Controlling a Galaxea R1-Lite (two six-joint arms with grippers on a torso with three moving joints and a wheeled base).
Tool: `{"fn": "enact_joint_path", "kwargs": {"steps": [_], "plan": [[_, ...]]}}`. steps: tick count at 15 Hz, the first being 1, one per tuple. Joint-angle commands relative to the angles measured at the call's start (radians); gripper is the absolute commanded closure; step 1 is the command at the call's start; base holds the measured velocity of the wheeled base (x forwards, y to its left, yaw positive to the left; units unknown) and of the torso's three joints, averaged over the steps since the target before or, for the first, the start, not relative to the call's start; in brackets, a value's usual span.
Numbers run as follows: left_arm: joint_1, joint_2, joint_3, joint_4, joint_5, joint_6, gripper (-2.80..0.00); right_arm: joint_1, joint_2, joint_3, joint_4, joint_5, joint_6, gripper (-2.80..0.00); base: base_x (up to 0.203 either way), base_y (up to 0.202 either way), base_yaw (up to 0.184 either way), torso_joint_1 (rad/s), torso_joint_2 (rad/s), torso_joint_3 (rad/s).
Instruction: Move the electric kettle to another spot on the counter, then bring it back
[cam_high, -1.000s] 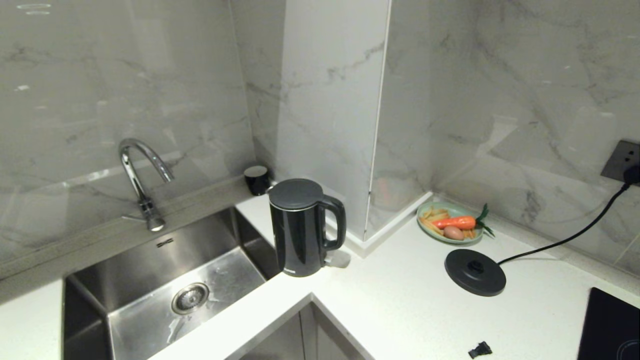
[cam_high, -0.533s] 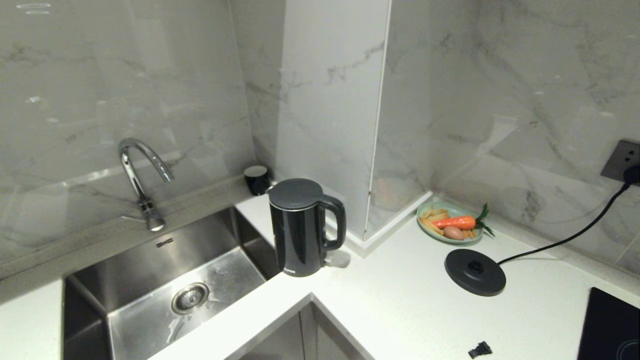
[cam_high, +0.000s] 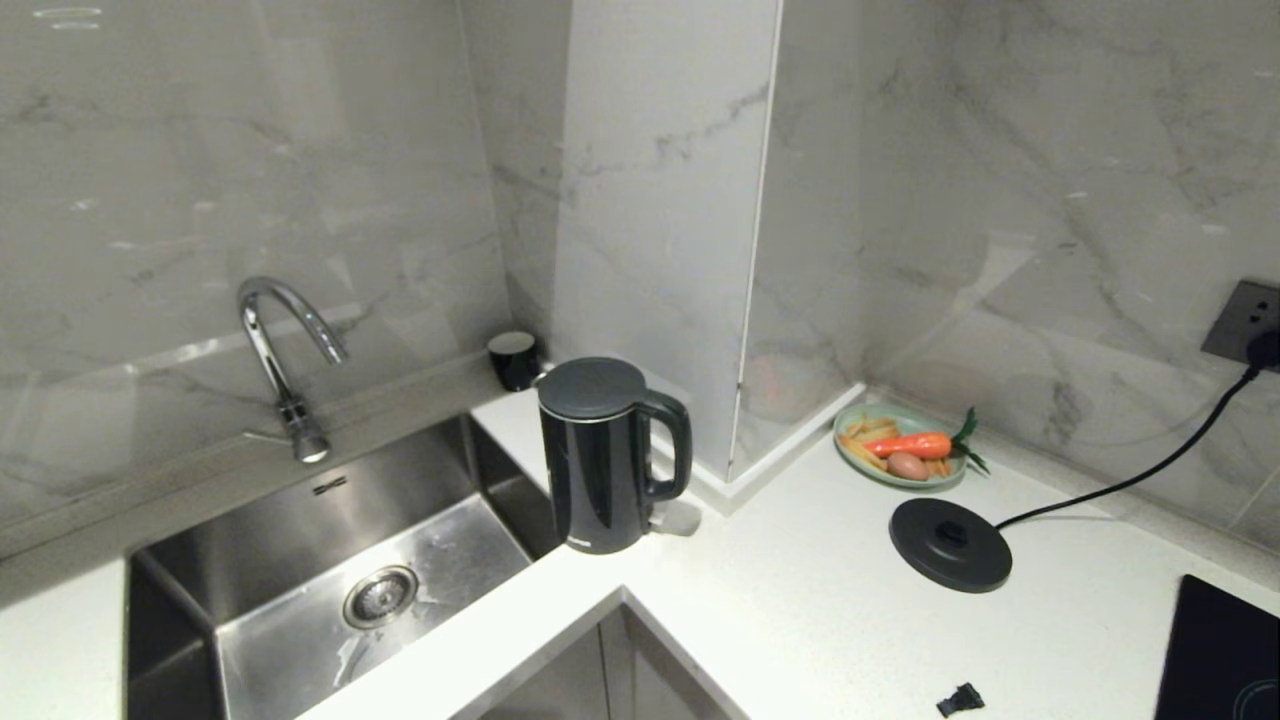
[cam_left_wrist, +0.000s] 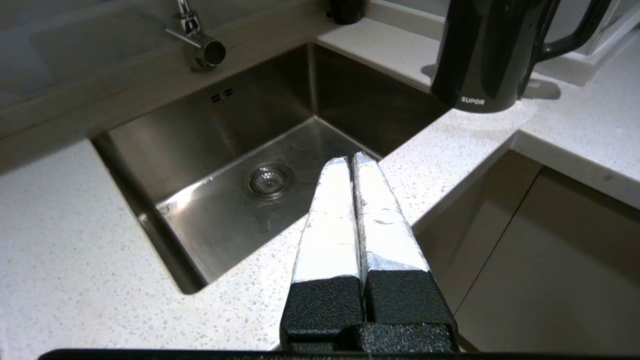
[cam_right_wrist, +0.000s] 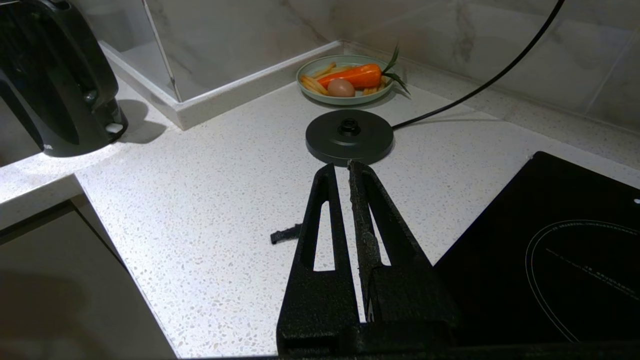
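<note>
The electric kettle (cam_high: 600, 460) stands upright on the white speckled counter (cam_high: 800, 620), at the sink's corner, with its handle facing right. It is off its base disc (cam_high: 950, 543). No arm appears in the head view. In the left wrist view my left gripper (cam_left_wrist: 350, 159) hovers shut and empty over the counter strip in front of the sink, well short of the kettle (cam_left_wrist: 490, 55). In the right wrist view my right gripper (cam_right_wrist: 340, 167) is shut and empty, high over the counter just before the base disc (cam_right_wrist: 349, 136). The kettle (cam_right_wrist: 55, 80) stands far off to one side.
A steel sink (cam_high: 330, 560) with a faucet (cam_high: 285, 360) lies left of the kettle. A small black cup (cam_high: 514, 360) sits behind it. A marble column (cam_high: 660, 250) rises close by. A green plate (cam_high: 857, 458) of toy food, a black cooktop (cam_high: 1220, 650) and a small black scrap (cam_high: 960, 700) lie right.
</note>
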Motion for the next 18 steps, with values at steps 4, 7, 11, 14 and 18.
{"fn": "enact_joint_path", "kwargs": {"steps": [4, 7, 11, 14, 18], "plan": [[0.001, 0.004, 0.000, 0.004, 0.023, -0.064, 0.00, 0.001, 0.000, 0.000, 0.000, 0.000, -0.001, 0.00, 0.000, 0.000, 0.000, 0.000, 0.00, 0.000], [-0.001, 0.004, 0.001, 0.003, 0.023, -0.067, 0.00, 0.000, 0.000, 0.000, 0.000, 0.000, -0.002, 0.00, 0.000, 0.000, 0.000, 0.000, 0.00, 0.000], [0.000, 0.004, 0.000, 0.004, 0.023, -0.064, 0.00, 0.000, 0.000, 0.000, 0.000, 0.000, -0.002, 0.00, 0.000, 0.000, 0.000, 0.000, 0.00, 0.000], [-0.001, 0.004, 0.000, 0.003, 0.023, -0.065, 0.00, 0.001, 0.000, 0.000, 0.000, 0.000, -0.001, 0.00, 0.000, 0.000, 0.000, 0.000, 0.00, 0.000], [-0.001, 0.004, 0.000, 0.004, 0.023, -0.063, 0.00, 0.000, 0.000, 0.000, 0.000, 0.000, -0.002, 0.00, 0.000, 0.000, 0.000, 0.000, 0.00, 0.000]]}}
